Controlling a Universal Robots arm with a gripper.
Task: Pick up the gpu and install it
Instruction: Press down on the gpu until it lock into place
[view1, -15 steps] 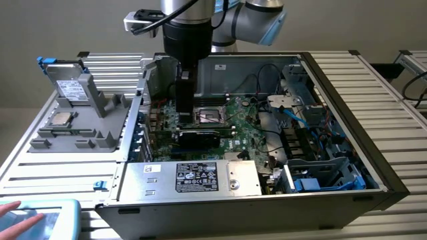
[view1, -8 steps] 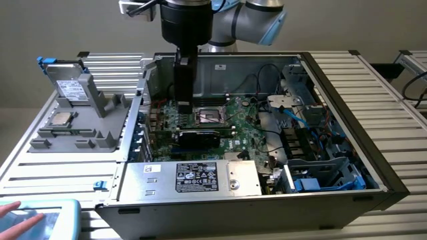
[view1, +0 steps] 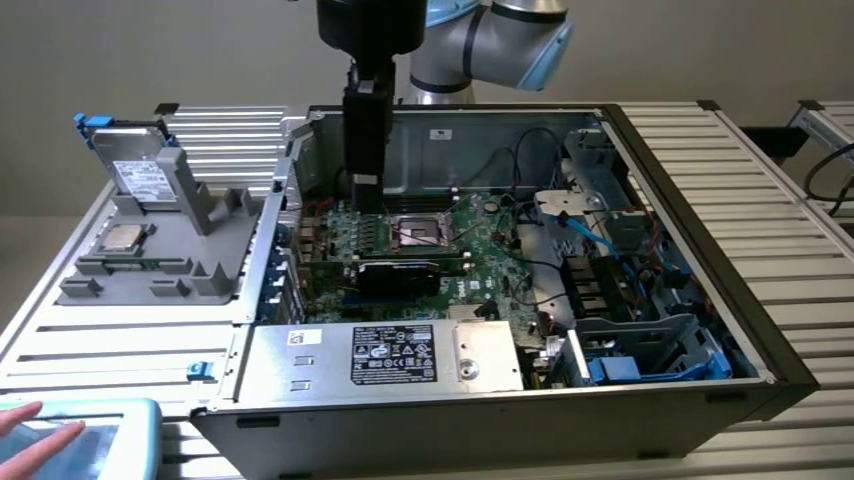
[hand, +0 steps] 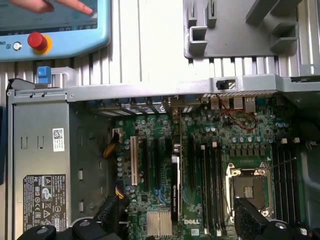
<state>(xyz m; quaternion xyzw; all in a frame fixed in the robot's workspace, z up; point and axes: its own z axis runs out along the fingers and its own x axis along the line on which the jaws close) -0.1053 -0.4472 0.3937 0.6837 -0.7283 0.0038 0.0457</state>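
A: While the arm hung over the open computer case (view1: 747, 330), where did the gpu (view1: 396, 276) sit?

B: It stood on edge in a slot of the motherboard (view1: 501, 262), just beside the empty processor socket (view1: 424, 233), on the side nearer the power supply (view1: 387, 355). From the wrist it read as a thin dark strip, the gpu (hand: 175, 187), running between the expansion slots.

A: And the jaws?

B: The gripper (view1: 366, 190) was above the motherboard, its jaws spread wide with nothing between them; the two black fingertips (hand: 112, 212) hung well above the card without touching it.

A: So which step was in hand?

B: By my reading the card looked seated already (I couldn't tell whether it was fully home), so this was release or a check over the slot. Any further push would call for even pressure straight down along the card's top edge.

A: Anything else?

B: A person's hand (view1: 34, 440) rested on the teach pendant (view1: 94, 440), outside the case beyond the power supply.
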